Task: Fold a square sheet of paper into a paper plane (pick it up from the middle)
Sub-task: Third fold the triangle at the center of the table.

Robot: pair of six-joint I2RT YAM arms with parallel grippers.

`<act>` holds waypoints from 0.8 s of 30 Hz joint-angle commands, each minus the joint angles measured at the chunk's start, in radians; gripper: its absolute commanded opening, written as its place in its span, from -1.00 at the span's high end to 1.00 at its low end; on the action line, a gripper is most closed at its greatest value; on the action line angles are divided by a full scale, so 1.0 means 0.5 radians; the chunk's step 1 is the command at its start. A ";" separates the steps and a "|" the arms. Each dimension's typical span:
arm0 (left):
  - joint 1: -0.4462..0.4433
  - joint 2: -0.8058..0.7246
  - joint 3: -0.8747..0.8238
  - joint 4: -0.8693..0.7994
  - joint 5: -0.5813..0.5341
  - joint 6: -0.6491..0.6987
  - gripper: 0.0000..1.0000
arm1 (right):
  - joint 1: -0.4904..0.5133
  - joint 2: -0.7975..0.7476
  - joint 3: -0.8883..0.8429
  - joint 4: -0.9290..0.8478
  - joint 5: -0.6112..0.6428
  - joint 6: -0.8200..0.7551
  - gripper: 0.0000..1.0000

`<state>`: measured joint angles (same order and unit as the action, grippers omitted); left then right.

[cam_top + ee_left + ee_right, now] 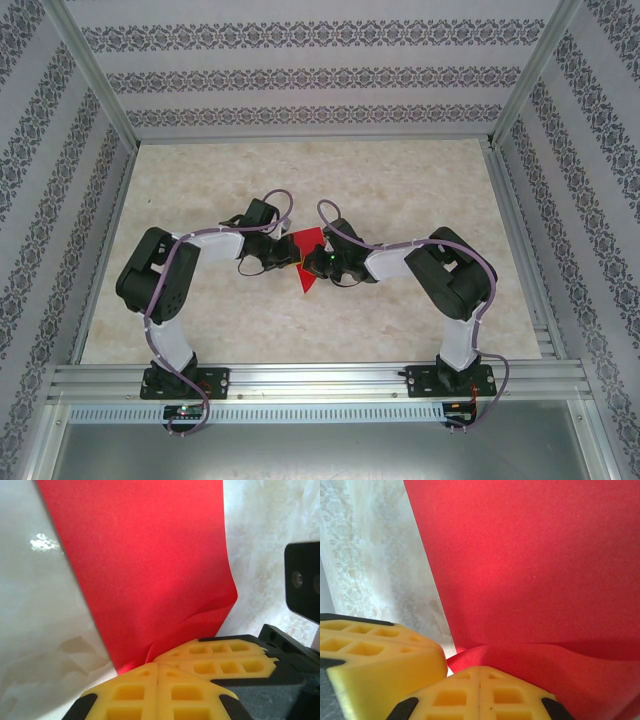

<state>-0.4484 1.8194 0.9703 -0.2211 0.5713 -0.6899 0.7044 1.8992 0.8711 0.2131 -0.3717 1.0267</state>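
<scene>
The main risk was a tear or a crumple. The left end effector and the right end effector were each clenched on the square sheet of paper with their fingers nearly touching, so any uneven pull would strain the thin stock. The sheet sat mid-way across the bench, with the left arm at its 9 o'clock and the right at 3. It was plain bright red and smooth, buckled beside the fingers and tapering toward 6 o'clock. It was possibly already creased, though that was unclear.
</scene>
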 commanded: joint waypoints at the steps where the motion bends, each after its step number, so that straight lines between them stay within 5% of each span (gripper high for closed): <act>1: -0.033 0.053 0.047 0.052 -0.008 -0.015 0.90 | -0.010 0.070 -0.029 -0.126 0.029 -0.021 1.00; 24: -0.105 0.190 0.153 -0.440 -0.552 0.201 0.99 | -0.121 -0.202 -0.221 0.265 -0.113 -0.020 1.00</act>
<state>-0.4934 1.8648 1.0515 -0.3473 0.4194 -0.6315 0.6624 1.8328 0.7822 0.3084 -0.4210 1.0267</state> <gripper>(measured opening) 0.066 0.044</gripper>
